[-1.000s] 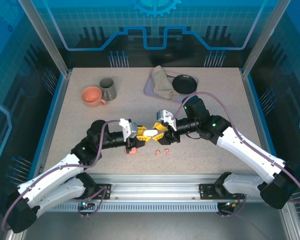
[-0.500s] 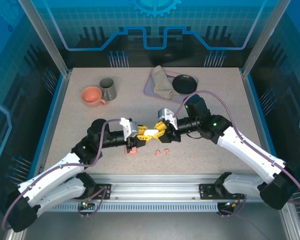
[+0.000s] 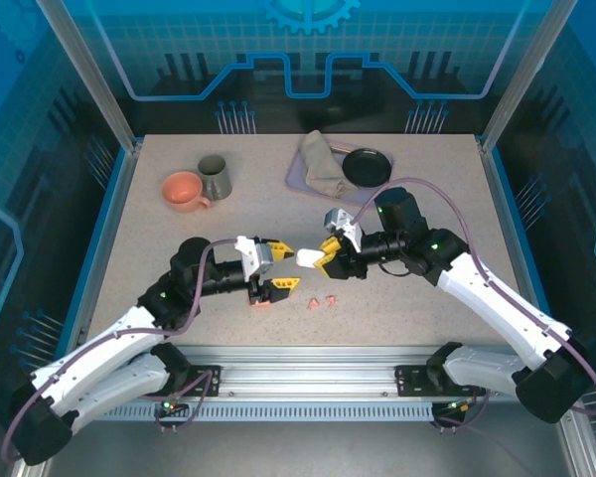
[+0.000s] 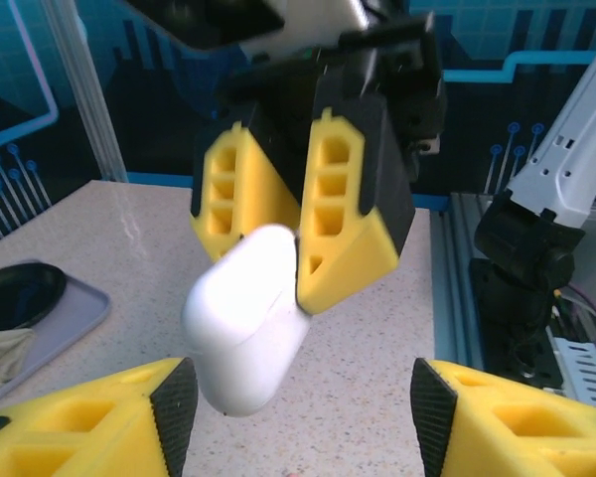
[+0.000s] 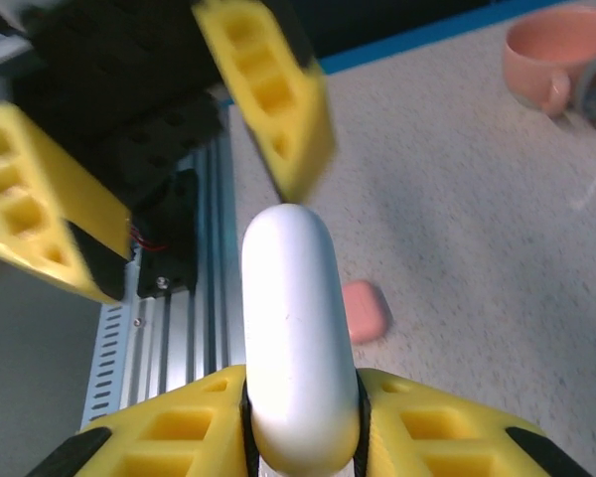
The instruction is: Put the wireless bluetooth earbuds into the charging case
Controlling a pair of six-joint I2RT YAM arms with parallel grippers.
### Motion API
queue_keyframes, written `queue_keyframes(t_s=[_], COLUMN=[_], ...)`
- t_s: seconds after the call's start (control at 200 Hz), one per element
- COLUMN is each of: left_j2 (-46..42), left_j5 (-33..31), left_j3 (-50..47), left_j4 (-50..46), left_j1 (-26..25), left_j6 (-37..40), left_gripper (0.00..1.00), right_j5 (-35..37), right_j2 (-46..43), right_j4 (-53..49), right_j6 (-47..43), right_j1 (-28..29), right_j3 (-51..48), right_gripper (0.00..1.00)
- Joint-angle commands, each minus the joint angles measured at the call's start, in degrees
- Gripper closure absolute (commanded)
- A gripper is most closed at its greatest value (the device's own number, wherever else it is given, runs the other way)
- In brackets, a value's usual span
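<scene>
A white charging case (image 3: 305, 260) hangs above the table with its lid closed. My right gripper (image 3: 316, 260) is shut on it. In the right wrist view the case (image 5: 293, 328) stands out from between the yellow fingers (image 5: 179, 437). My left gripper (image 3: 286, 266) faces it, open and empty, its pads (image 4: 174, 412) apart to the left of the case (image 4: 246, 318). A pink case (image 3: 262, 302) lies on the table under the left gripper. Two salmon-pink earbuds (image 3: 315, 301) (image 3: 331, 297) lie just right of it. The white earbuds are out of view.
A salmon cup (image 3: 184, 191) and a grey mug (image 3: 215, 177) stand at the back left. A lavender tray (image 3: 296, 177) at the back holds a crumpled cloth (image 3: 323, 164) and a black dish (image 3: 366, 166). A metal rail (image 3: 308, 373) runs along the near edge.
My left gripper has opened and let go of the white case. My right gripper keeps the case and has shifted slightly right.
</scene>
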Motion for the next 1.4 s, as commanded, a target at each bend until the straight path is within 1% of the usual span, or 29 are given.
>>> queue_keyframes(t_s=[0.0,0.14,0.185,0.24,0.3,0.385,0.47,0.585,0.79,0.99,1.276,1.396], left_j2=[-3.28,-6.77,-7.67,-8.53,-9.58,-10.95,-11.85,-13.2,-15.99,-15.92,-15.58,-15.54], left_j5=[-6.26,-14.66,-17.02,-19.96,-22.67,-26.52,-30.75,-34.09,-35.05,-34.28,-34.25,-34.25], left_j3=[-0.13,-1.56,-1.93,-2.47,-3.2,-4.05,-3.81,-3.8,-5.21,-5.48,-5.23,-5.12], left_j4=[-0.64,-1.23,-1.56,-1.69,-1.39,-1.81,-4.57,-7.62,-9.05,-9.5,-9.9,-10.22], left_j1=[-0.27,-0.2,-0.26,-0.19,-0.21,-0.24,-0.18,-0.21,-0.14,-0.17,-0.19,-0.24], left_j6=[0.8,-0.58,-1.19,-2.13,-3.54,-5.79,-8.72,-10.76,-11.06,-10.94,-10.45,-10.47], left_gripper=[0.36,0.25,0.19,0.09,0.02,0.01,0.01,0.01,0.01,0.01,0.01,0.01], right_j5=[3.48,3.84,4.29,4.59,4.59,4.48,4.58,5.63,5.22,4.32,4.57,5.4], right_j2=[1.82,7.01,8.81,11.18,13.86,17.64,21.29,25.63,31.96,37.89,41.56,41.82], right_j4=[-2.03,-2.48,-2.4,-1.87,-0.93,-0.12,0.78,1.49,-0.18,-1.54,-0.59,-0.46], right_j6=[4.11,8.66,10.25,12.03,14.33,16.51,18.1,20.3,22.07,21.63,21.48,21.01], right_j1=[-1.41,-2.04,-2.13,-2.33,-2.83,-3.32,-3.78,-4.58,-6.95,-8.24,-9.47,-9.73], right_j3=[-1.3,-0.95,-0.68,-0.47,-0.14,0.67,1.34,2.32,4.48,6.69,7.64,7.36], right_gripper=[0.7,0.71,0.71,0.71,0.71,0.72,0.72,0.73,0.73,0.72,0.7,0.67])
